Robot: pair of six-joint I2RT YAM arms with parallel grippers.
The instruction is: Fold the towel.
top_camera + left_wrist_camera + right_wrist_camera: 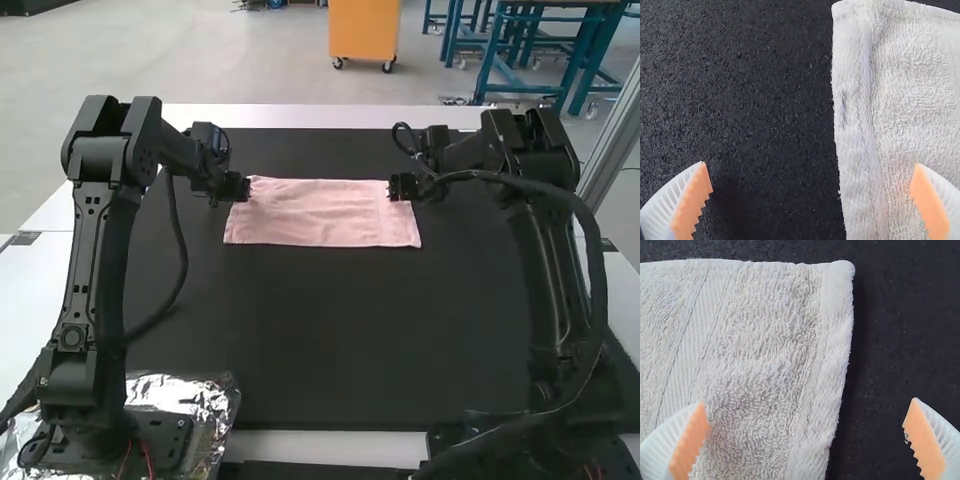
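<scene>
The pink towel lies flat as a wide rectangle on the black mat, apparently folded. At its left end is my left gripper, and my right gripper is over its right end. In the left wrist view the left gripper is open, one finger over the towel and the other over bare mat, the side edge between them. The right wrist view has the right gripper open across the opposite side edge of the towel, nothing pinched between its fingers.
The black mat spreads over the white table between the two arms. Crumpled foil lies around the left arm's base. A cable loops along the right arm.
</scene>
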